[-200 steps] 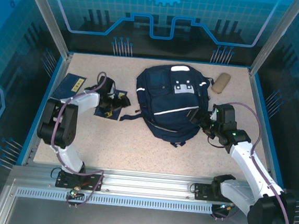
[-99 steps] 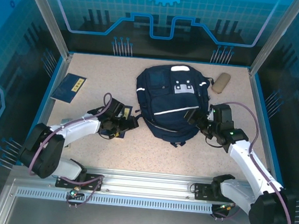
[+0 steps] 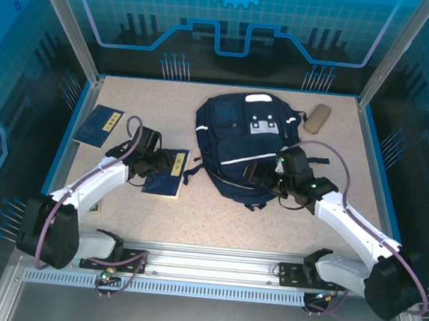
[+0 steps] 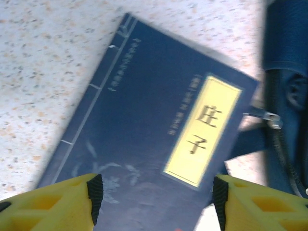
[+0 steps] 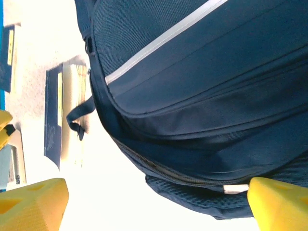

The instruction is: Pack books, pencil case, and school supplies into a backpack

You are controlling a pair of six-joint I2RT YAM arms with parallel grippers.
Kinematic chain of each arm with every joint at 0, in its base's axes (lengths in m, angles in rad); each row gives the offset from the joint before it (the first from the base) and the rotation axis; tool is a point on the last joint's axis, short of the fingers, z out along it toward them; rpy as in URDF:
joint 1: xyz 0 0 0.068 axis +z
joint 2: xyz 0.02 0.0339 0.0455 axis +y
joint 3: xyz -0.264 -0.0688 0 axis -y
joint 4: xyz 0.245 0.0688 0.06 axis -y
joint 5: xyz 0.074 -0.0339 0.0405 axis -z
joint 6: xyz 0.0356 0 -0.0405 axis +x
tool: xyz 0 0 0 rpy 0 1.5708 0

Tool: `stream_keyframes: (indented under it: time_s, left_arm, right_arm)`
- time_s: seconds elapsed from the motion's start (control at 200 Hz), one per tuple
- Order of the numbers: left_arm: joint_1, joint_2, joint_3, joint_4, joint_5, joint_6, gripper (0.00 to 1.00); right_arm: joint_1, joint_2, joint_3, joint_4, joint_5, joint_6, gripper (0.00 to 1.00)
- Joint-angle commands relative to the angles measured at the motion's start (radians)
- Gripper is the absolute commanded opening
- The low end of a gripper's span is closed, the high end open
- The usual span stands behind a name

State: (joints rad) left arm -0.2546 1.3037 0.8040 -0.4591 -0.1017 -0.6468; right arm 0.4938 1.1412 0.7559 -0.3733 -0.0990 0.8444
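Just left of the backpack (image 3: 240, 144) the navy book (image 3: 167, 174) lies flat on bare desk (image 3: 217, 221), long axis along the backpack's side, under the released left gripper (image 4: 156, 192); the released right gripper (image 5: 156, 204) faces the backpack's near edge.

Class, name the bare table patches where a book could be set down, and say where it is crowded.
Free: the near table strip before the backpack; the far patch between far book and backpack. Crowded: between near book and backpack.

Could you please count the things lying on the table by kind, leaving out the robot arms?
Books: 2, both navy blue
Pencil case: 1
Backpack: 1
Pale item partly under the left arm: 1
Total: 5
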Motion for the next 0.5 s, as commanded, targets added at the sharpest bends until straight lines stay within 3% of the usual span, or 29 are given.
stream_keyframes:
  time_s: [0.0,0.33,0.495]
  left_arm:
    - [0.008,0.064,-0.022,0.010,-0.007,0.019,0.58]
    - [-0.001,0.175,-0.096,0.056,0.071,-0.052,0.53]
    - [-0.085,0.126,-0.186,0.080,0.116,-0.123,0.53]
  right_arm:
    - [0.060,0.067,0.071,0.015,0.035,-0.017,0.93]
    - [0.251,0.347,0.264,0.019,0.050,-0.035,0.84]
    - [0.320,0.507,0.376,0.009,0.038,-0.042,0.80]
